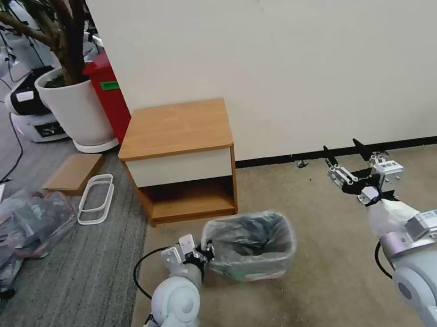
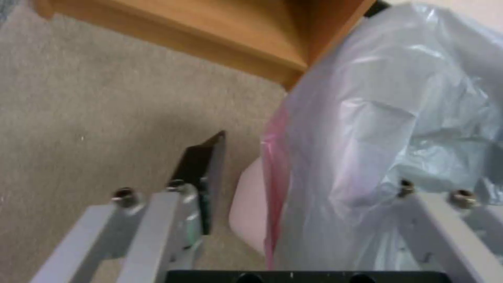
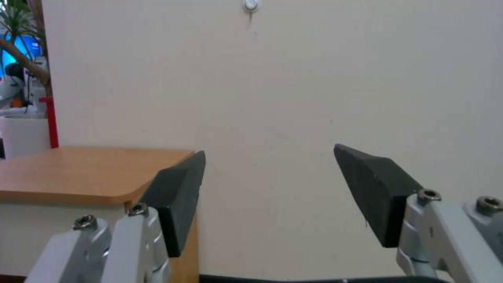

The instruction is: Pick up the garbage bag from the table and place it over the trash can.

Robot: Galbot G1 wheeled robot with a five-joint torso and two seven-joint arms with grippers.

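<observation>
Head view: the garbage bag (image 1: 251, 245) lines the trash can (image 1: 265, 271) on carpet before the worktop (image 1: 175, 129); left claw (image 1: 204, 253) touches its rim. Left wrist view: fingers apart, straddling bag (image 2: 377, 129). Right wrist view: right claw (image 3: 270, 196) gapes, facing wall.

Three viewpoints: one overhead, two wrist-mounted.
Head view angled forward and down on table (image 1: 174, 129) and trash can (image 1: 253, 266). Left wrist close against garbage bag (image 2: 388, 129). Right wrist level, facing wall (image 3: 314, 78); table corner shared.

No legible text; green label (image 1: 109, 85) on red bin (image 1: 108, 92), maybe printed, unreadable.
</observation>
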